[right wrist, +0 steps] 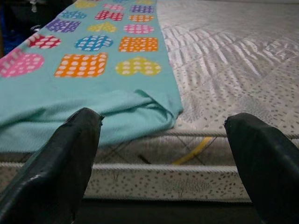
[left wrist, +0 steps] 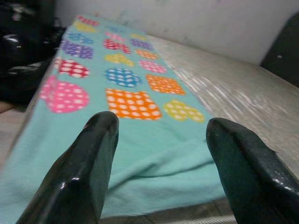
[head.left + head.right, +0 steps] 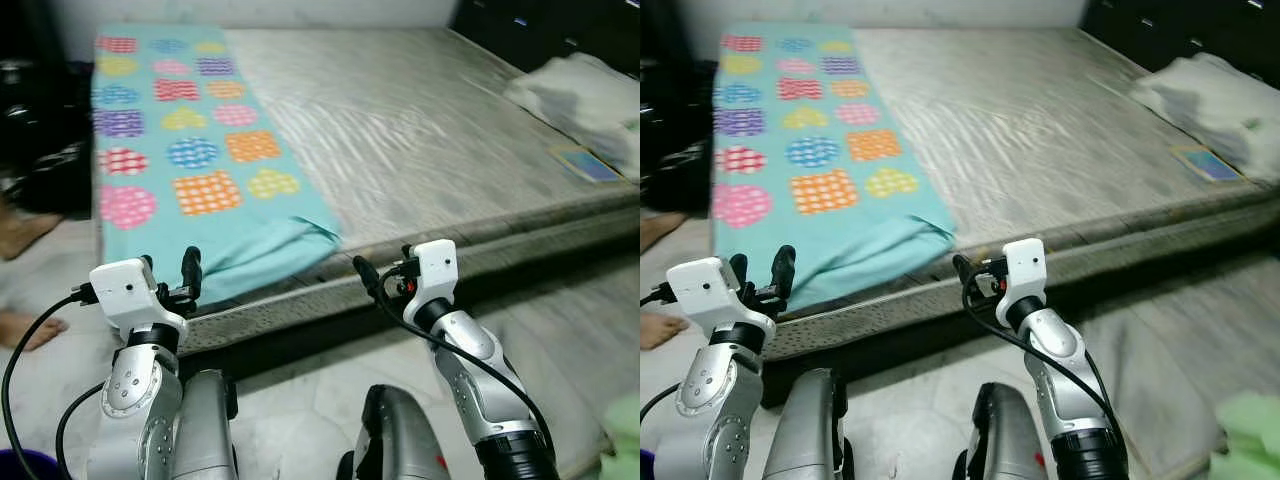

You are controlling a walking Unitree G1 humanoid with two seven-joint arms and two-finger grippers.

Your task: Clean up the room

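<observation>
blanket (image 3: 190, 160) — soft teal fleece, dotted hearts — lies rumpled on quilted mattress (image 3: 420, 130).

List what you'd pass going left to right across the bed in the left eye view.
Teal blanket with coloured dotted patches → bare grey mattress → small blue book-like item → white pillow.
</observation>
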